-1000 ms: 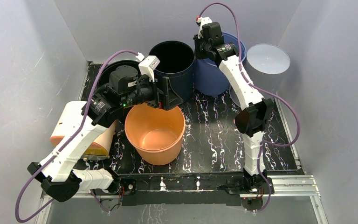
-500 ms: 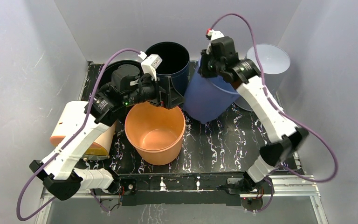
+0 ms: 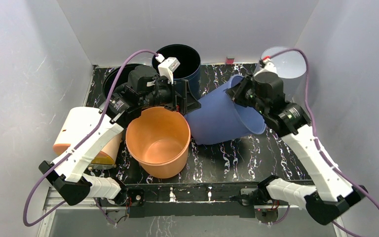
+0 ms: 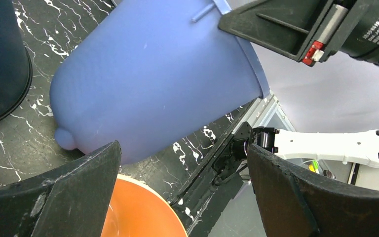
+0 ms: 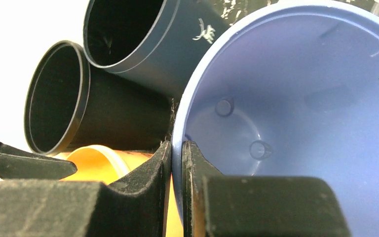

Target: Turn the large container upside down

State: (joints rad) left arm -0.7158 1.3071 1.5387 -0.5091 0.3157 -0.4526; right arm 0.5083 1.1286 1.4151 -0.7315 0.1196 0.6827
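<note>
Your right gripper (image 5: 176,148) pinches the rim of the blue tub (image 3: 222,116), tipped sideways mid-mat (image 3: 227,153). Left gripper (image 3: 185,101) gapes empty. Probably light, stiff, slick plastic; the rim suits gripping best.

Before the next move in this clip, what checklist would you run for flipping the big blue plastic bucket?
1. Right gripper shut on the rim of the large blue plastic bucket: ok.
2. Bucket fully upside down: not ok; it lies tipped on its side, mouth toward the right arm.
3. Left gripper open and empty: ok.
4. Gap between the blue base and the orange plastic bucket: cannot tell.
</note>
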